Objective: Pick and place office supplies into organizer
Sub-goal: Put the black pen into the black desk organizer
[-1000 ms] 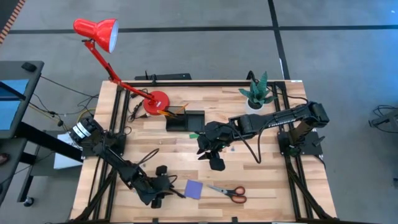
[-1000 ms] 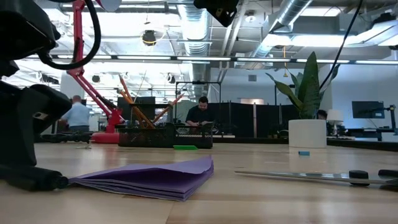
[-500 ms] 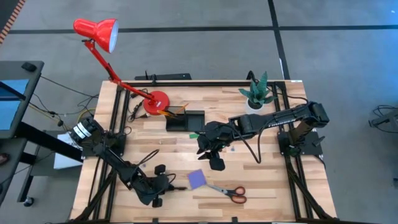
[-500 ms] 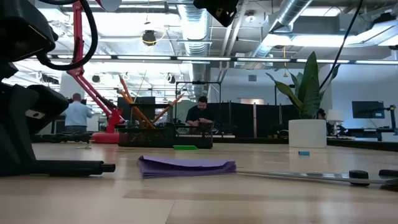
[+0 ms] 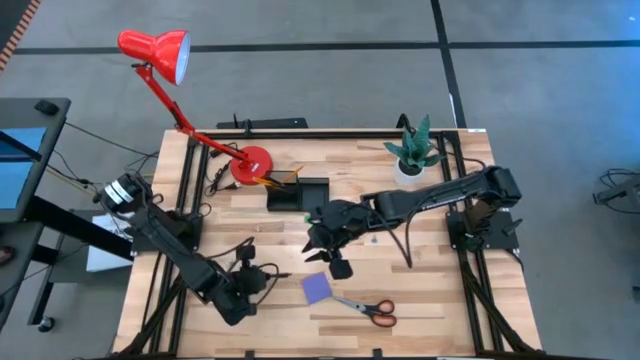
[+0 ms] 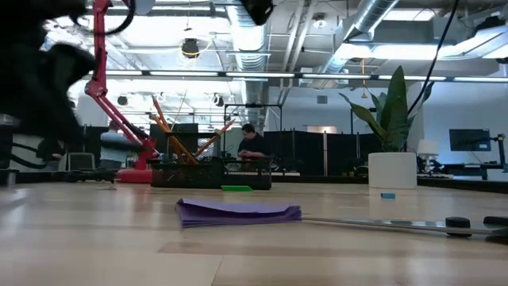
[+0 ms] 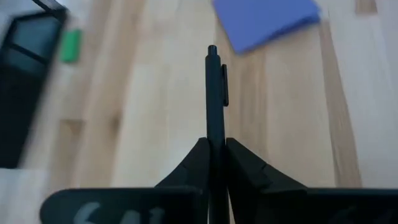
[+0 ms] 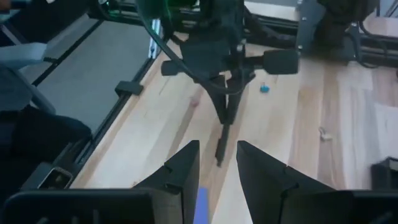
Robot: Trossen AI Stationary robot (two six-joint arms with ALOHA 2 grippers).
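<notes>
Left hand [image 7: 216, 146] pinched tight on a black pen [image 7: 214, 93], carried above the worktop [image 5: 420, 300] near its front left. Right hand [image 8: 216, 163] hangs mid-worktop, fingers part open, empty. Organizer [image 5: 298, 193] at the back by the lamp base [image 5: 252, 163]; orange pencils [image 6: 176, 143] seem already in it. Still out: purple notepad [image 5: 317, 289], scissors [image 5: 368, 309], green eraser [image 7: 70, 46], small blue item. Judged early going, most left to do.

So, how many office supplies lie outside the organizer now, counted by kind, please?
Purple notepad: 1
Red-handled scissors: 1
Green eraser: 1
Black pen, gripped in the left tool: 1
Small blue item: 1
Total: 5
</notes>
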